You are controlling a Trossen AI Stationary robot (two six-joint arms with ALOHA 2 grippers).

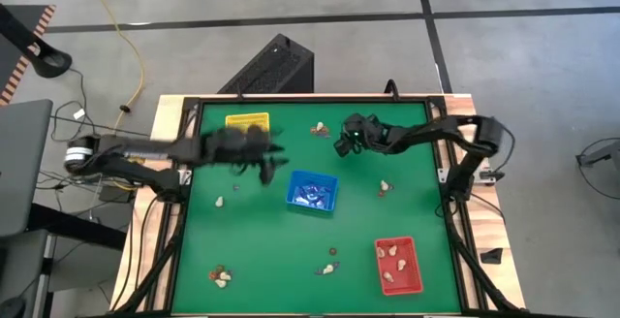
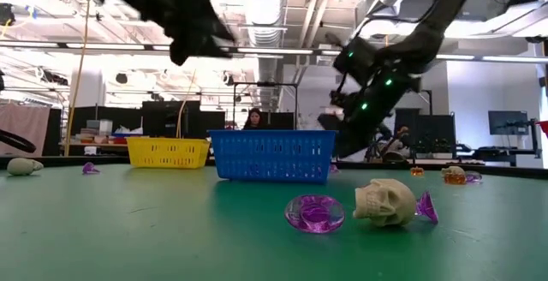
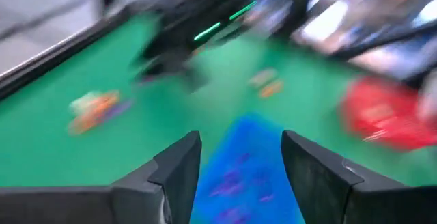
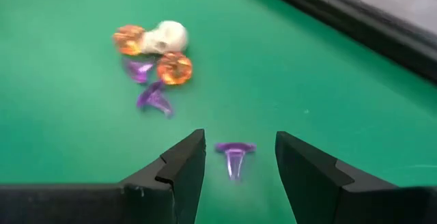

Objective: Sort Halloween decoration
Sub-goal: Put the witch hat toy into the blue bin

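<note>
The Halloween decoration is small trinkets scattered on the green mat. A cream skull [image 4: 167, 38], two orange pieces [image 4: 175, 68] and purple pieces [image 4: 156, 98] lie in a cluster near the far edge. My right gripper [image 4: 239, 183] hovers open just short of them, with one purple trinket [image 4: 234, 157] showing on the mat between its fingers. My left gripper [image 1: 274, 166] is open in the air, just left of the blue tray [image 1: 312, 190], which holds purple pieces. Cream pieces lie in the red tray [image 1: 399, 265]. The yellow tray [image 1: 247, 124] stands at the far left.
More trinkets lie near the front edge [image 1: 221, 276], at front centre [image 1: 327, 268], right of the blue tray [image 1: 386, 189] and left of it [image 1: 220, 202]. A skull [image 2: 385, 202] and a purple piece [image 2: 315, 213] sit close to the low camera. A black frame edges the mat.
</note>
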